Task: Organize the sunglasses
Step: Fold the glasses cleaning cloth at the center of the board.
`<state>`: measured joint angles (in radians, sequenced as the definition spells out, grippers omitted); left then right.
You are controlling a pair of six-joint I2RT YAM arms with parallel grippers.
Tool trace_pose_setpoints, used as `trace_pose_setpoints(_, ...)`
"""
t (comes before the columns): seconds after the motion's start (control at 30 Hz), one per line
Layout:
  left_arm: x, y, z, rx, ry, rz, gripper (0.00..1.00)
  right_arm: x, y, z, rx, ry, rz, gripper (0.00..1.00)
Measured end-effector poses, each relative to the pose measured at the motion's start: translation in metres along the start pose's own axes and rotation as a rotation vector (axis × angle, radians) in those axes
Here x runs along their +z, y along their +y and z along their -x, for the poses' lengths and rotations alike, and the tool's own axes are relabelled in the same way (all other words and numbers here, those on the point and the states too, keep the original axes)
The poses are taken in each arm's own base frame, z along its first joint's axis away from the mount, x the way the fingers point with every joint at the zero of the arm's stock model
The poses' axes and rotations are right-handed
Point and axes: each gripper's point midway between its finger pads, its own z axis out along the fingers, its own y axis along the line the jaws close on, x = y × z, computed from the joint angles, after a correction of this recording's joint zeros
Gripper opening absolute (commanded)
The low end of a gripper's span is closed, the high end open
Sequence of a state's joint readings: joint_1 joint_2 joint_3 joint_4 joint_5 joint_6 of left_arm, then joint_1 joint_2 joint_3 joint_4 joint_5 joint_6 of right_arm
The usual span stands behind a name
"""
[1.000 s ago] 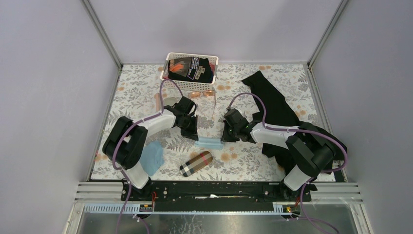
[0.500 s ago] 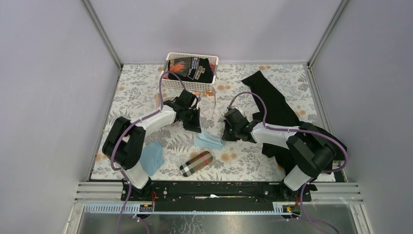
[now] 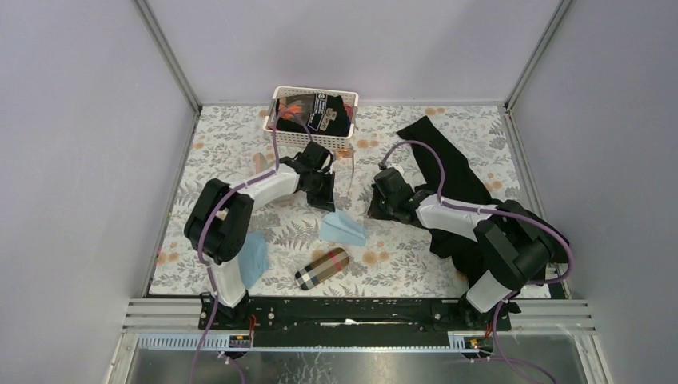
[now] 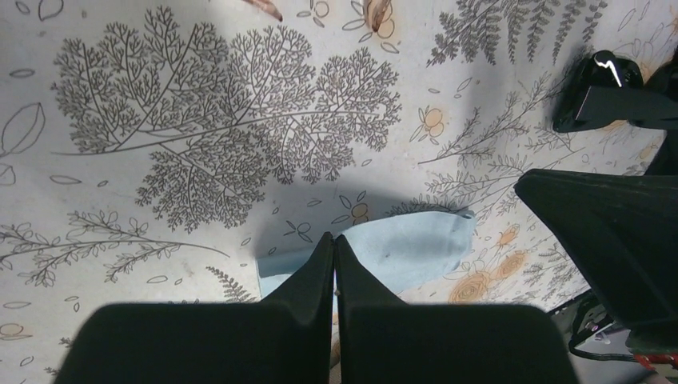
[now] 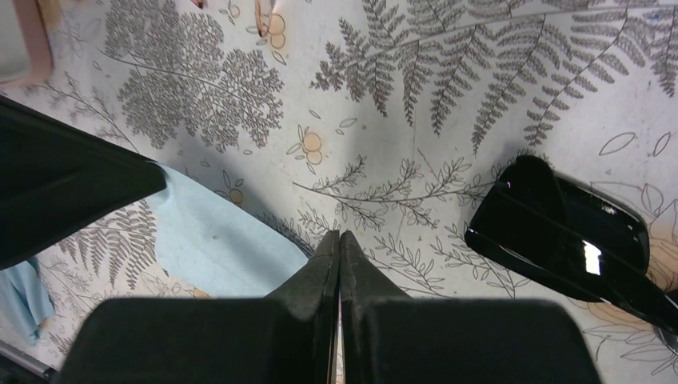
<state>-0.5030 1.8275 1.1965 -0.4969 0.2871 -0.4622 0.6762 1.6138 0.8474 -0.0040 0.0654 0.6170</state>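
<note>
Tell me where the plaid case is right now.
In the top view, the plaid case lies near the front edge of the table, slightly left of centre, just nearer the robot than the central light-blue cloth.

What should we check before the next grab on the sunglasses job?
1. Left pincer empty: not ok, shut on the light-blue cloth's corner.
2. Right pincer empty: ok, shut on nothing.
3. Folded cloth not gripped: not ok, left pincer grips it.
4. Dark sunglasses in view: ok, lying beside the right pincer.
5. Wire sunglasses unobstructed: not ok, left arm partly covers them from above.
6. Plaid case open: cannot tell.
</note>
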Motion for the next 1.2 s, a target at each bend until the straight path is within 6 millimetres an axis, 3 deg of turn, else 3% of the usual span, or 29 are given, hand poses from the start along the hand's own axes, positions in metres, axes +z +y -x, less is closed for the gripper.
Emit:
trace_pose_setpoints(0.17,0.007,0.003,0.01,-0.011,-0.004,0.004,0.0,0.001,0.003,0.007,0.017,-0.008,0.023,0.29)
trace_pose_setpoints(0.4,0.017,0.019,0.018,-0.049,0.008,0.025,0.0,0.005,0.006,-0.006,0.029,0.055,0.056,0.42)
trace_pose_setpoints(0.57,0.017,0.021,0.019,-0.053,0.008,0.025,0.0,0.008,0.008,-0.016,0.044,0.102,0.076,0.43)
trace_pose_setpoints(0.77,0.017,0.02,0.018,-0.049,0.01,0.023,0.0,0.01,0.006,-0.015,0.069,0.099,0.064,0.45)
trace_pose_setpoints(1.0,0.017,0.02,0.018,-0.043,0.013,0.016,0.0,0.011,-0.004,-0.002,0.108,0.069,0.032,0.46)
trace_pose_setpoints(1.2,0.017,0.017,0.016,-0.032,0.02,0.0,0.0,0.022,0.009,0.016,0.115,0.053,0.048,0.42)
